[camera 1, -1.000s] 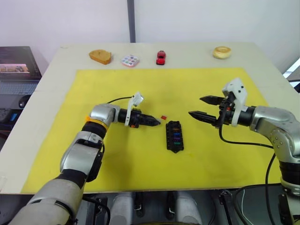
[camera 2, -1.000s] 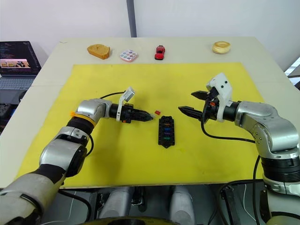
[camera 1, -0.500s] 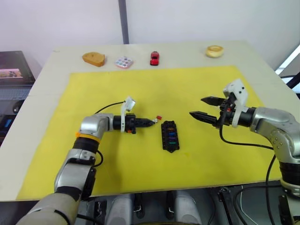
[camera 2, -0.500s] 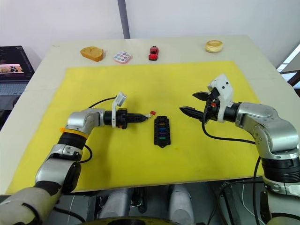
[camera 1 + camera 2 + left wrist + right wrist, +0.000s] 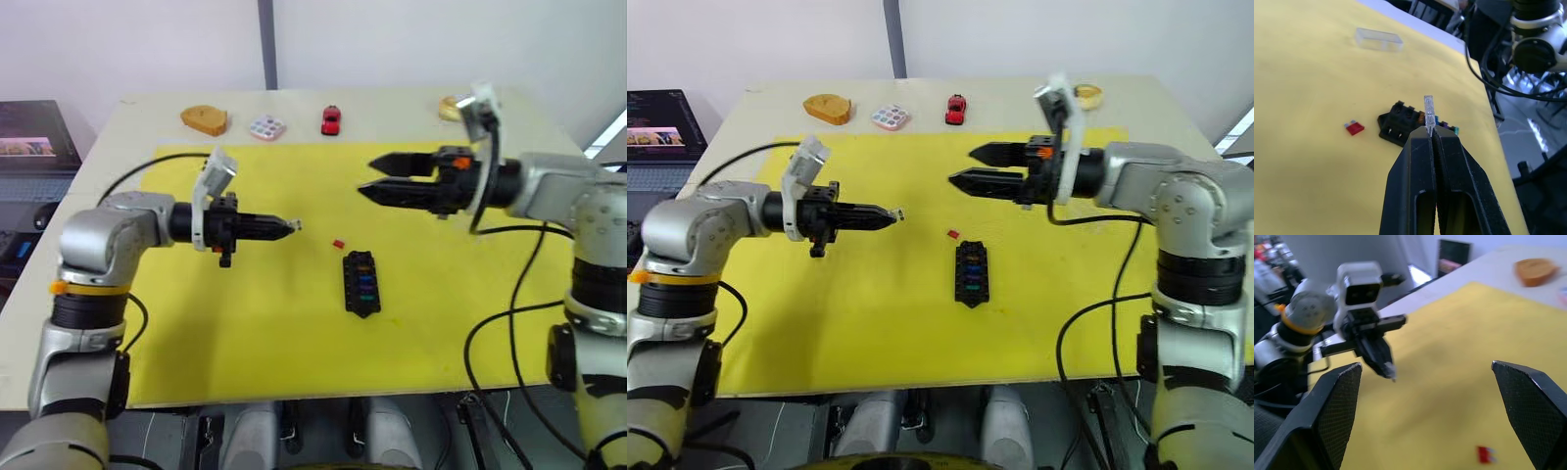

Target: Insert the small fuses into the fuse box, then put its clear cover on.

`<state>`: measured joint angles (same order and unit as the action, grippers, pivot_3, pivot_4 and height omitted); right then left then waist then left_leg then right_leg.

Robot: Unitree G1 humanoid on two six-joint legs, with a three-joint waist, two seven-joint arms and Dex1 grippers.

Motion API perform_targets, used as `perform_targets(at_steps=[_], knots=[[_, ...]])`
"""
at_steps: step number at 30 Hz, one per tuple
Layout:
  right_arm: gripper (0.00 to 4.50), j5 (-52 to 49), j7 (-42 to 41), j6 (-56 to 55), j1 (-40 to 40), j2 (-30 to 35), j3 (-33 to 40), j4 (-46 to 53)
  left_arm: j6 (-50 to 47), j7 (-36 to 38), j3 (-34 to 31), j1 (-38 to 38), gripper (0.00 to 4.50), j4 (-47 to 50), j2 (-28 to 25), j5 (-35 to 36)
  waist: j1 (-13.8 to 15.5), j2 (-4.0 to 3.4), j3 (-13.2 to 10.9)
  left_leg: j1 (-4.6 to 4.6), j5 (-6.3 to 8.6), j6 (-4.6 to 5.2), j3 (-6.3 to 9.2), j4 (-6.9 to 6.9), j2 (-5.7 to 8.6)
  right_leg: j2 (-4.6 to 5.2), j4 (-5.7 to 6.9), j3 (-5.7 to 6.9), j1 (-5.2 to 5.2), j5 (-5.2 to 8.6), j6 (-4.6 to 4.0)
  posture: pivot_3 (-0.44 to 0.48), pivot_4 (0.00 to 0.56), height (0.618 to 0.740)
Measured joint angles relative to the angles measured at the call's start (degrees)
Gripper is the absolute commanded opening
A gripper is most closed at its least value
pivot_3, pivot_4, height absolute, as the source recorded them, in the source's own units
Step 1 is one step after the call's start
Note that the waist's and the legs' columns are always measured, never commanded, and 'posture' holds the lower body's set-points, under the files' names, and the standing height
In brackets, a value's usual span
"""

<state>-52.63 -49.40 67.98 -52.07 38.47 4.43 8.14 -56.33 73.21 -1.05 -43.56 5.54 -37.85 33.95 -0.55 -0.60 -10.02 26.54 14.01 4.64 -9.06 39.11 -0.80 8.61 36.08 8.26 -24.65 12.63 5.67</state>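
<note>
The left end effector [image 5: 286, 226] is raised above the yellow mat [image 5: 245, 313], with its two black fingers pressed together on a small pale, clear-looking fuse [image 5: 1428, 107] that stands out from the fingertips. It is held by one end, probably so that the free end can be taken by the right end effector. The fuse box [image 5: 361, 284] lies on the mat near the middle of the table [image 5: 147, 108], well apart from this end effector, and some coloured fuses already sit in its slots; the slots nearest the red fuse seem empty. A red fuse [image 5: 338, 243] lies flat on the mat just beside the far end of the box, so it is not yet inserted. The right end effector [image 5: 372, 176] hangs above the mat beyond the box, its fingers spread wide and holding nothing; I judge it is moving toward the left end effector to take the held fuse. The clear cover [image 5: 1378, 39] rests on the mat, apart from the box, because the cover comes last. Next, the held fuse must be passed to the right end effector.
</note>
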Motion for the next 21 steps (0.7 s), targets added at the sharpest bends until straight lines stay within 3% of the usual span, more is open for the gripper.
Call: perform_targets(at_steps=[1, 3, 16, 18, 21], knots=[[3.96, -0.06, -0.10, 0.02, -1.00, -0.69, -0.66, 0.07, -0.19, -0.23, -0.01, -1.33, 0.00, 0.83, -0.40, 0.49, 0.01, 0.00, 0.00, -0.01, 0.00, 0.00, -0.01, -0.01, 0.02, -0.05, 0.02, 0.02, 0.01, -0.01, 0.02, 0.000, 0.150, 0.740], [3.33, -0.53, -0.85, 0.21, -2.31, -1.55, -1.89, 0.45, -0.24, -0.89, 0.01, -3.42, 0.00, 2.07, -0.79, 1.00, -0.04, 0.00, 0.00, -0.02, -0.01, 0.02, -0.03, -0.01, 0.03, -0.10, 0.05, 0.03, 0.01, -0.03, 0.07, 0.000, 0.150, 0.740], [3.33, 0.79, -3.93, -1.59, -2.65, -1.91, -6.70, 1.72, 3.42, -2.37, 2.81, -4.72, 0.00, 3.08, -2.68, 1.56, -0.15, 0.00, 0.00, -0.05, -0.10, 0.16, -0.10, -0.01, 0.03, -0.17, 0.09, 0.03, 0.02, -0.02, 0.11, 0.000, 0.150, 0.740], [2.79, 0.82, -3.96, -1.69, -2.64, -1.91, -6.99, 1.72, 3.55, -2.37, 3.25, -4.74, 0.00, 3.08, -2.68, 1.57, -0.14, 0.00, 0.00, -0.05, -0.10, 0.16, -0.10, -0.02, 0.03, -0.17, 0.09, 0.03, 0.02, -0.02, 0.11, 0.000, 0.150, 0.740], [1.54, 1.21, -3.98, -1.74, -2.57, -1.85, -7.41, 1.78, 4.10, -2.30, 4.37, -4.74, 0.00, 3.09, -2.69, 1.59, -0.16, 0.00, 0.00, -0.05, -0.10, 0.16, -0.10, -0.02, 0.03, -0.17, 0.09, 0.03, 0.02, -0.02, 0.11, 0.000, 0.150, 0.740]])
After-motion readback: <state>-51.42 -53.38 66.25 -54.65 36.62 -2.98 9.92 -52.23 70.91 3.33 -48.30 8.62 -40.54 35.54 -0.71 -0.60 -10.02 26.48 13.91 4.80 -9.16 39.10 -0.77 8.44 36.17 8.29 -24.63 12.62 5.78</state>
